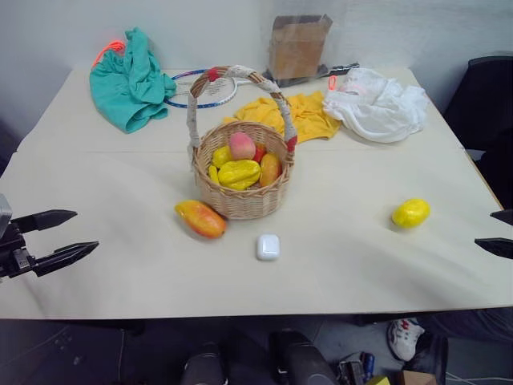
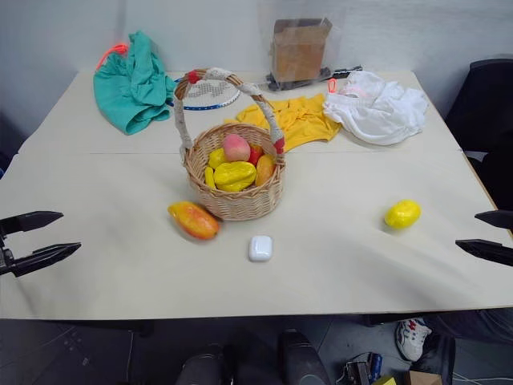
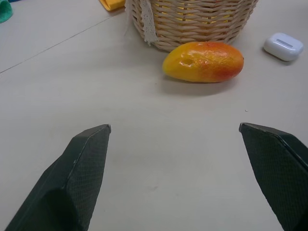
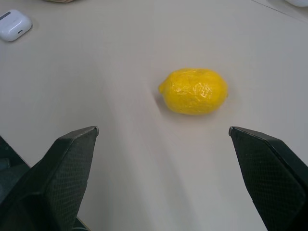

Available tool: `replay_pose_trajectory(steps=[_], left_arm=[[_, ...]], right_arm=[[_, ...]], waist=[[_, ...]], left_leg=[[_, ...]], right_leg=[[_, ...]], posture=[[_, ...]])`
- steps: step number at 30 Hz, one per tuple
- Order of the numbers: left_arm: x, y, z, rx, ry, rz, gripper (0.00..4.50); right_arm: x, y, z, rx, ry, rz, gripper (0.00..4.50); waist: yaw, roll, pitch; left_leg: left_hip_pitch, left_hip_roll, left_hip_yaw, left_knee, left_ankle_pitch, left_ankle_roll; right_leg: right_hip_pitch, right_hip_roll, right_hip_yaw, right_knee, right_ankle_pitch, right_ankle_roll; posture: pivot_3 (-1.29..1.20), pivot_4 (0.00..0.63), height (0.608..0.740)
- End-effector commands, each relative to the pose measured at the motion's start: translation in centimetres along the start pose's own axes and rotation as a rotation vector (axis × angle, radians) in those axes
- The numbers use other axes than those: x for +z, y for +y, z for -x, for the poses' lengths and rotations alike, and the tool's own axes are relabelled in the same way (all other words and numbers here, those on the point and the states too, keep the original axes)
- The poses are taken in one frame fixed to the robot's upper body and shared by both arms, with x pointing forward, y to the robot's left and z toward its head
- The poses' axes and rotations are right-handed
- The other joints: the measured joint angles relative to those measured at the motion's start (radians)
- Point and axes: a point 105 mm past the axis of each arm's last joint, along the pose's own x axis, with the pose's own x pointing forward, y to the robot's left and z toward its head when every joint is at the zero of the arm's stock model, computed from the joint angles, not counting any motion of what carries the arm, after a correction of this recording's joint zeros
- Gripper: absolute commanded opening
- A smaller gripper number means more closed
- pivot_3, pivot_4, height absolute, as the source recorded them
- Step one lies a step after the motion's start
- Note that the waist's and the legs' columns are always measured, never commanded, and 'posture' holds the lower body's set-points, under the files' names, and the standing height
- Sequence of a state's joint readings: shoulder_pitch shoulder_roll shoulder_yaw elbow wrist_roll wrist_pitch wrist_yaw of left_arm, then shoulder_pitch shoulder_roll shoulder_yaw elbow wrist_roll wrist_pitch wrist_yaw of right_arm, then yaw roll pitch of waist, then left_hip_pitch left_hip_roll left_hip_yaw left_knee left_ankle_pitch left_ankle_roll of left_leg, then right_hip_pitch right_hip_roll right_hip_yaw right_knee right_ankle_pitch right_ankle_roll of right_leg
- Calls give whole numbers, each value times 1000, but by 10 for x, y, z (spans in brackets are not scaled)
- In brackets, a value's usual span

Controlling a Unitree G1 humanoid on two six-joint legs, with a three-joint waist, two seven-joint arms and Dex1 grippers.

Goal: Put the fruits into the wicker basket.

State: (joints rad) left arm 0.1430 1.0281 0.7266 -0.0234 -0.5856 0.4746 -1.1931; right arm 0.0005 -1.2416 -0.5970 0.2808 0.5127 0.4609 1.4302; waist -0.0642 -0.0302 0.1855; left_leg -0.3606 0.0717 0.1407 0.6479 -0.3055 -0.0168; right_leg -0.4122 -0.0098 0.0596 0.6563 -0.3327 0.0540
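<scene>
Standing mid-table, the one round tan wicker basket (image 1: 242, 188) with its arched white-and-red handle holds about five fruits. One elongated orange-red mango (image 1: 201, 218) lies just beside its base, long axis slanting from back left to front right, ahead of the wide-open left gripper (image 1: 70, 232). One yellow lemon (image 1: 410, 212) lies ahead of the wide-open right gripper (image 2: 487, 234).

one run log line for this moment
left gripper open, empty | right gripper open, empty | mango, lemon on table | wicker basket partly filled
</scene>
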Motion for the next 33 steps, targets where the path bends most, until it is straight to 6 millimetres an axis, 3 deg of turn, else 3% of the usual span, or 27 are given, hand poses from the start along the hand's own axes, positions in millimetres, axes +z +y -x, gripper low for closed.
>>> replay_pose_trajectory(steps=[1, 19, 24, 27, 30, 33], left_arm=[[2, -3, 0, -4, -1, -28, 4500], [4, -4, -11, -5, -14, -53, 4500], [33, -32, -40, -167, -70, -114, 4500], [52, -63, -60, -342, -96, -162, 4500], [60, -78, -69, -433, -96, -185, 4500], [67, -92, -80, -528, -97, -223, 4500]], right_arm=[[9, 0, 1, -8, -17, 56, 4484], [19, 2, -8, -29, -12, 143, 4484], [62, 38, -34, 138, -100, 243, 4484], [85, 80, -71, 330, -157, 316, 4484], [95, 104, -92, 445, -178, 343, 4484], [96, 141, -131, 596, -212, 390, 4484]], waist=[[-2, 0, 0], [-20, 0, 0], [-21, 0, 0], [-22, 0, 0], [-22, 0, 1], [-21, 0, 1]], left_leg=[[0, 0, 0, 0, 0, 0], [0, 0, 1, 0, 0, -1], [1, 0, 1, 1, 0, -1], [3, 0, 0, 0, 1, -2], [3, 1, 0, 1, 1, -3], [2, 1, 0, 1, 3, -7]], right_leg=[[0, 0, 0, 0, 0, 0], [0, 0, 0, 1, 0, 0], [0, 0, 1, 3, 0, 1], [1, 1, 1, 4, 0, 1], [1, 1, 1, 5, 0, 1], [1, 1, 1, 5, 0, 0]], posture=[[0, 150, 740], [0, 150, 740], [0, 150, 740], [0, 150, 740], [0, 150, 740], [0, 150, 740]])
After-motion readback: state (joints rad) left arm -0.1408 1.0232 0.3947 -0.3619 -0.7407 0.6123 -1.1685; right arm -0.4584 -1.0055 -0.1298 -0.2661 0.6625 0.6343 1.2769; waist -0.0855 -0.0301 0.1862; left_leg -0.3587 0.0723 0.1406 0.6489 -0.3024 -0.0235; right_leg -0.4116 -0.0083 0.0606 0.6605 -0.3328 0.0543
